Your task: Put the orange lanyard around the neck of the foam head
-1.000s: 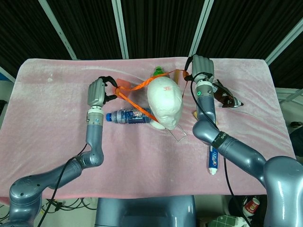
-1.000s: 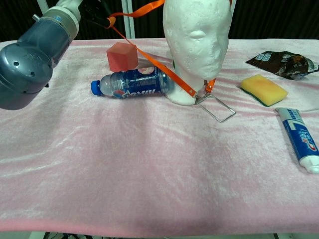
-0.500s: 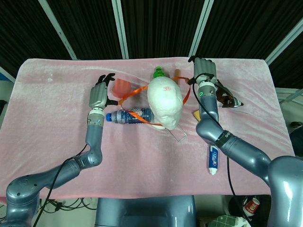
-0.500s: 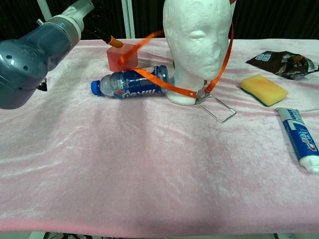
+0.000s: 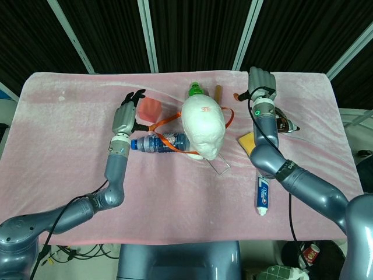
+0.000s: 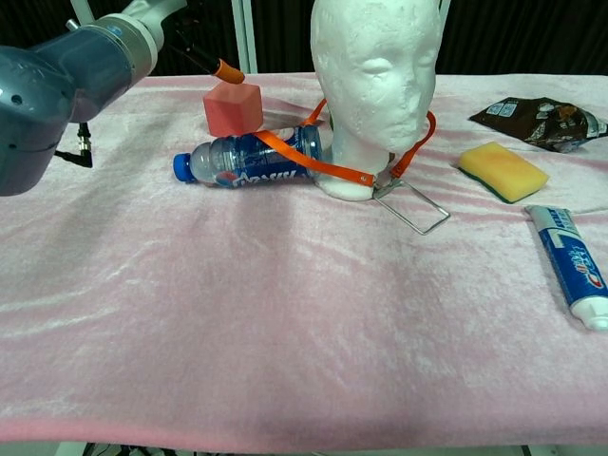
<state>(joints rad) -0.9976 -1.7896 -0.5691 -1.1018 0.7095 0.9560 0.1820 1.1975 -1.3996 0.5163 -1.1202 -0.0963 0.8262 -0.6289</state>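
The white foam head (image 5: 203, 129) stands upright at mid-table, facing the chest camera (image 6: 375, 81). The orange lanyard (image 5: 166, 122) lies looped round its neck (image 6: 306, 163). Its left side drapes over a blue bottle, and its wire clip frame (image 6: 413, 204) rests on the cloth in front. My left hand (image 5: 127, 114) hovers left of the head beside the pink cube, fingers spread, holding nothing. My right hand (image 5: 262, 87) is raised to the right of the head, fingers extended and empty. Neither hand touches the lanyard.
A blue water bottle (image 6: 249, 160) lies against the head's base, with a pink cube (image 6: 233, 106) behind it. A green-capped bottle (image 5: 195, 89) stands behind the head. To the right are a yellow sponge (image 6: 503, 171), a toothpaste tube (image 6: 570, 275) and a dark snack packet (image 6: 537, 119).
Both hands let go of the lanyard and the right one drew outward. The strap, stretched over the head a second ago, has dropped round the neck.
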